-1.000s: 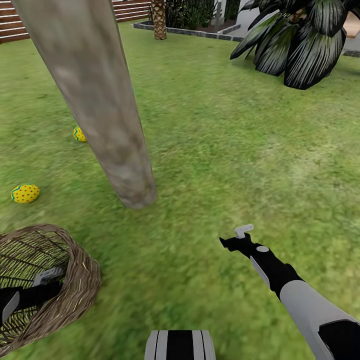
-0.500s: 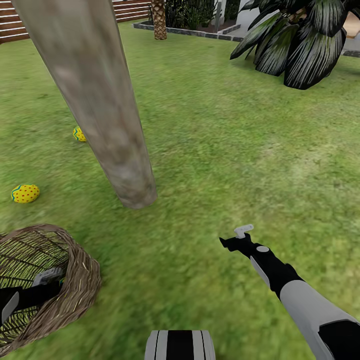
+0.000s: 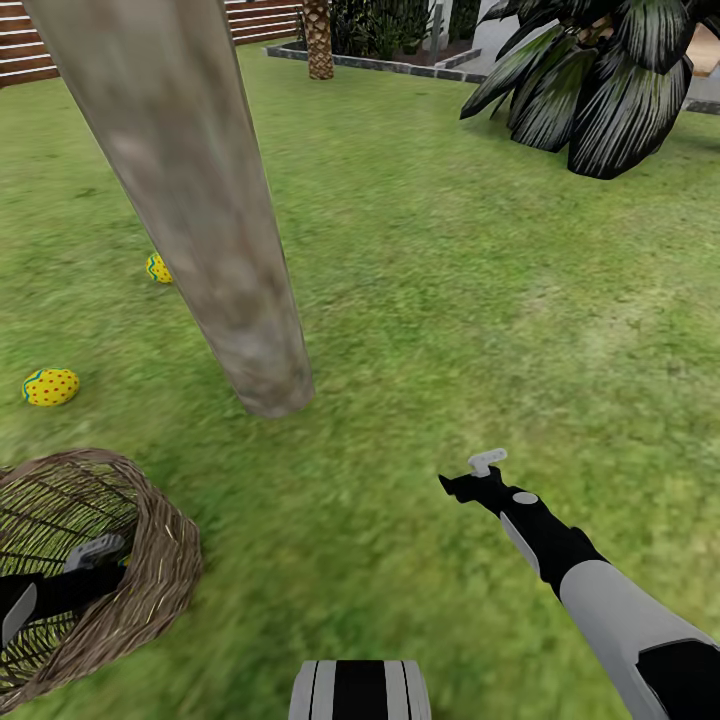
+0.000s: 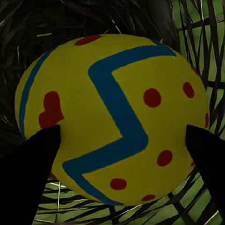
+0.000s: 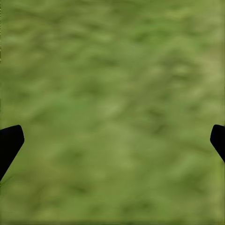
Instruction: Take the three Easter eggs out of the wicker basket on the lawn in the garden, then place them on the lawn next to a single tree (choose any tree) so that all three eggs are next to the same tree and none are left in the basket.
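**Yellow egg between left fingers inside basket, two eggs on grass**

Yellow Easter egg with blue zigzag and red dots [image 4: 112, 117] sits inside the brown woven wicker basket [image 3: 160, 580], lower left of the head frame. Left gripper [image 4: 112, 154] reaches into the basket, its black fingers [image 4: 28, 164] flanking the egg at both sides; contact looks likely, grip cannot be told for sure. Two more yellow dotted eggs lie on the green lawn [image 3: 450, 300]: one [image 3: 50, 386] at left edge, another [image 3: 157, 268] partly behind the thick grey-brown tree trunk [image 3: 200, 200]. Right gripper [image 3: 470, 478] hovers over grass lower right, fingers spread wide, empty. Dark broad-leaved plant [image 3: 590, 80] upper right.
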You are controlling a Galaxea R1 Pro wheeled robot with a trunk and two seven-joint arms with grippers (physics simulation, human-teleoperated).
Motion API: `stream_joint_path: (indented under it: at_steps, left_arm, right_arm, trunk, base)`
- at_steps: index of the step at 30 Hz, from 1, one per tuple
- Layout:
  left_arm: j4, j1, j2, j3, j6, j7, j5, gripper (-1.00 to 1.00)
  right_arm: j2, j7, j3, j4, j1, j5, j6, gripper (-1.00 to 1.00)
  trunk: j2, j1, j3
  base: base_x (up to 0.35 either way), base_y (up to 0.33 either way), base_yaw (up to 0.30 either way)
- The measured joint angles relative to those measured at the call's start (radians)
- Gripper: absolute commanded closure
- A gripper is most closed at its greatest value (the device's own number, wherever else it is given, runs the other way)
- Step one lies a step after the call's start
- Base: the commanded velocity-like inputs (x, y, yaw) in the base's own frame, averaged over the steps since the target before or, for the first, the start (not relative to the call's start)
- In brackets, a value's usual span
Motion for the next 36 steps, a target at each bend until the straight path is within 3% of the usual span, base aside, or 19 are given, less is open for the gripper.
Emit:
stream_joint_path:
  at_steps: [25, 30, 36]
  left_arm:
    - [0.000, 0.000, -0.001, 0.000, -0.002, -0.003, -0.002, 1.00]
    - [0.000, 0.000, -0.001, 0.000, -0.002, -0.003, -0.001, 1.00]
    - [0.000, -0.001, -0.003, 0.000, -0.004, -0.002, -0.005, 1.00]
  right_arm:
    - [0.008, 0.000, 0.002, 0.000, 0.000, 0.000, 0.000, -1.00]
    - [0.008, -0.001, 0.031, 0.000, 0.000, 0.000, -0.001, -1.00]
    - [0.008, -0.002, 0.040, 0.000, 0.000, 0.000, -0.001, -1.00]
  trunk:
    - [0.000, 0.000, 0.000]
    - [0.000, 0.000, 0.000]
    - [0.000, 0.000, 0.000]
  base:
    - [0.000, 0.000, 0.000]
    - [0.000, 0.000, 0.000]
    - [0.000, 0.000, 0.000]
